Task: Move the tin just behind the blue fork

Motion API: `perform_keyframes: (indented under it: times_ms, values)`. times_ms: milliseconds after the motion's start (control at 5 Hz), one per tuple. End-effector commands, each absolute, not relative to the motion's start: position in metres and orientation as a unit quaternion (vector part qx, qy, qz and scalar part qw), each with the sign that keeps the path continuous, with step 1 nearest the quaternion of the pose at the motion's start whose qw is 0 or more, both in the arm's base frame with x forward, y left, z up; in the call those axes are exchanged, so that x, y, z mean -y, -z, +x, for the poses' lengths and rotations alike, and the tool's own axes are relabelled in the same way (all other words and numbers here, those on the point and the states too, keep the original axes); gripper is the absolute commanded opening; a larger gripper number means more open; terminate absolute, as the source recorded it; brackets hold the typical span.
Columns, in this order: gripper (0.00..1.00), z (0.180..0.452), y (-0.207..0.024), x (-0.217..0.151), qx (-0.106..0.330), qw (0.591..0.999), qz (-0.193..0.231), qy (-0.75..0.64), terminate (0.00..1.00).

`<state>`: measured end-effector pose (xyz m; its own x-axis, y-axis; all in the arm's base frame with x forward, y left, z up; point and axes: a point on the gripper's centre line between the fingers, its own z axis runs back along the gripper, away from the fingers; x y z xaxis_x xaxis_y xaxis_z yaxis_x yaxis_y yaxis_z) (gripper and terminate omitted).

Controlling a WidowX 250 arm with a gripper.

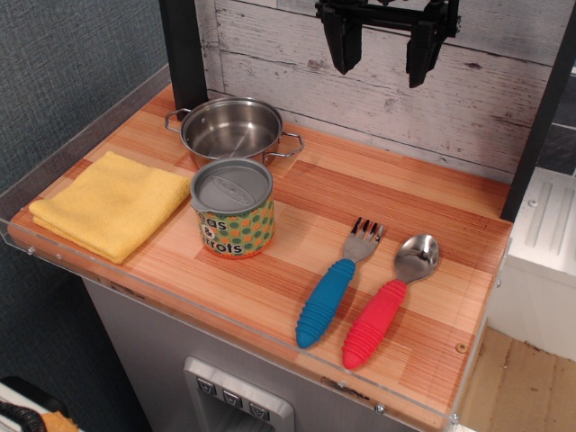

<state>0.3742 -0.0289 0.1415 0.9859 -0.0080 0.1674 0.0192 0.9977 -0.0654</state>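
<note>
The tin (pixel 232 208) stands upright on the wooden counter, left of centre, with a grey lid and a yellow-orange label with green dots. The blue fork (pixel 336 282) lies to its right, tines pointing to the back wall, blue ribbed handle toward the front edge. My gripper (pixel 382 56) hangs high above the back of the counter, open and empty, its two black fingers apart. It is well above and behind the fork, and to the right of the tin.
A steel two-handled pot (pixel 232 128) stands just behind the tin. A folded yellow cloth (pixel 112 203) lies at the left. A red-handled spoon (pixel 387 304) lies right of the fork. The counter has a clear raised rim (pixel 225 315) along its front and left edges.
</note>
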Motion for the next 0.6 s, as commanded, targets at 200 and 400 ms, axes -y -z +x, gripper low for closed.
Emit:
perform_keyframes:
  times_ms: [200, 400]
  values:
    - [1.0, 0.359, -0.142, 0.018, 0.053, 0.994, -0.01, 0.094, 0.0]
    - [1.0, 0.339, -0.143, 0.003, 0.017, 0.987, 0.01, 0.159, 0.0]
